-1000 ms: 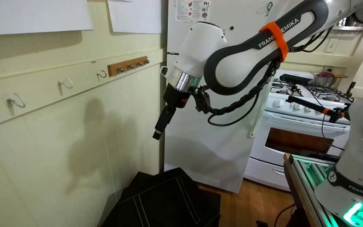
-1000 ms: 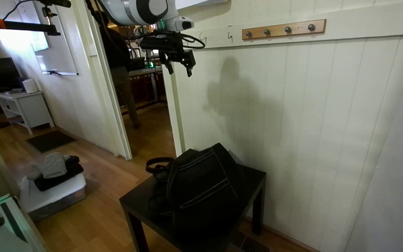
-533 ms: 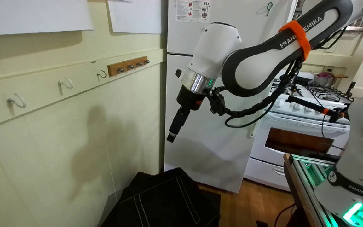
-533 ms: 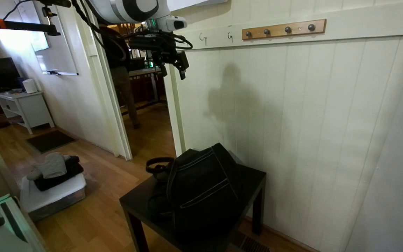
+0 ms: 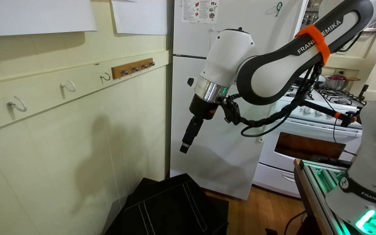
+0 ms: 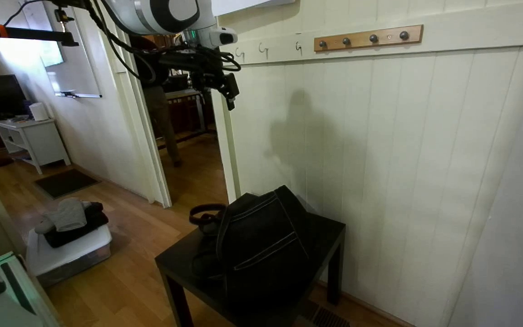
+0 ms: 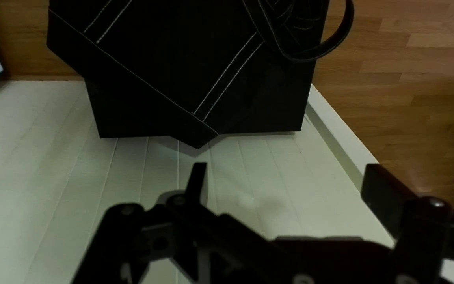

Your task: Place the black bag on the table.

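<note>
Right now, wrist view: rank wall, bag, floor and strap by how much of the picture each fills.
1. Wall
2. Bag and floor: too alike to rank
3. Strap, clearly smallest

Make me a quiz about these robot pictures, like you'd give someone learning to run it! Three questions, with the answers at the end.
1. Pick one: What does the black tote bag rest on?
a) the stove
b) the low black table
c) the plastic storage box

2. True or false: The gripper is holding the bag.

3. Count: How many round knobs are on the wooden peg rack on the wall?

Key:
1. b
2. False: the gripper is open and apart from the bag.
3. Four.
</note>
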You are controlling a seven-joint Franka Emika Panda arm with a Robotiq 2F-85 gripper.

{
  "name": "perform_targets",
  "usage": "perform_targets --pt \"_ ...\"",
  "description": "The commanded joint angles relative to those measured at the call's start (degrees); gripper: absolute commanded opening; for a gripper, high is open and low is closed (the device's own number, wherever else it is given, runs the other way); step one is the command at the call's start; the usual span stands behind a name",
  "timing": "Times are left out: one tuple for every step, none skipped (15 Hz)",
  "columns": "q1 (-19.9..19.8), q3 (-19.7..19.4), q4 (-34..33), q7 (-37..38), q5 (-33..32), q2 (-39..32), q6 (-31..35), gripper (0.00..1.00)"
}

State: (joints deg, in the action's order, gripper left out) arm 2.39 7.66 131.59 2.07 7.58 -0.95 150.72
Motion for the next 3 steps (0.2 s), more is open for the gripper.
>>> perform_targets --pt "0.98 -0.99 0.03 0.15 -0.06 0.12 -0.19 1.00" --pt "0.98 -1.00 0.18 0.18 -0.07 0.21 -0.19 1.00" --pt "0.98 -1.01 0.27 0.19 -0.07 0.27 -0.19 1.00"
